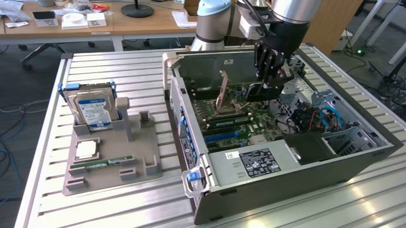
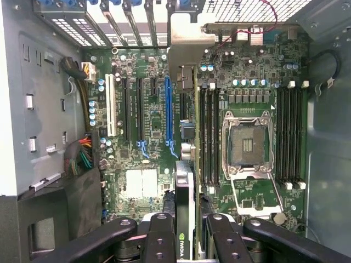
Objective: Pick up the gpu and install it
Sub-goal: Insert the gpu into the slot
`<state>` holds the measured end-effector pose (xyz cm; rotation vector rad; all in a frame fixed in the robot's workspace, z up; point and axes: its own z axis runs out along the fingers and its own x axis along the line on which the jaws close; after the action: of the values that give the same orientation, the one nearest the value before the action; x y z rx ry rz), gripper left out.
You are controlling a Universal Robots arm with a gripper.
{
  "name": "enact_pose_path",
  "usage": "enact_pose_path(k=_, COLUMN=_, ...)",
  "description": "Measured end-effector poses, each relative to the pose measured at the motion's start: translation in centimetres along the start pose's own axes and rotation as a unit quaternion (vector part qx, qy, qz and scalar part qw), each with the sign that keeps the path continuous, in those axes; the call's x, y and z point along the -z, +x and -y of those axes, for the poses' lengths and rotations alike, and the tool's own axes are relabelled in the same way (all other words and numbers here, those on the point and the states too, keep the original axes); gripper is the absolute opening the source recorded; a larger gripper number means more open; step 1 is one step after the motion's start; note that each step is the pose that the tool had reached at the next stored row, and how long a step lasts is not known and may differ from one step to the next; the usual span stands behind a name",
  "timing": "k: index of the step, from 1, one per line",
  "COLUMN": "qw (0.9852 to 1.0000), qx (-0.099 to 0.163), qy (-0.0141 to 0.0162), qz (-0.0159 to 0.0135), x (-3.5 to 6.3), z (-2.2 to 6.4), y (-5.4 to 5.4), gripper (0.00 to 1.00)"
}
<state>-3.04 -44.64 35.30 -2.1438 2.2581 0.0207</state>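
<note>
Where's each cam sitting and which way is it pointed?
Exterior view: off the arm, raised, looking down across the table at the open computer case; shows arm and gripper.
Wrist view: on the wrist, looking down into the case at the motherboard; shows the gripper's fingers.
Shared: case, motherboard, gripper shut on the gpu.

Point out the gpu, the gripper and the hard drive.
gpu [image 2: 185, 186]: wrist view, on the card's narrow edge.
gripper [image 1: 273, 81]: exterior view, midway between its fingertips.
hard drive [image 1: 94, 113]: exterior view, on its blue-white label.
</note>
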Motion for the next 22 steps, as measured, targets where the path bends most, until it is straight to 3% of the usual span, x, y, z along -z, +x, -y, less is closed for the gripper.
enact_pose_path(k=5, qw=1.0, qx=0.0, qy=0.0001, qz=0.0003, x=-0.12, z=0.0, y=0.0, gripper=0.27)
enact_pose_path(k=12, qw=1.0, qx=0.0, qy=0.0008, qz=0.0001, x=-1.26, z=-0.05, y=0.0, gripper=0.27)
enact_pose_path(k=22, qw=1.0, qx=0.0, qy=0.0009, qz=0.0, x=-1.55, z=-0.44, y=0.1, gripper=0.27)
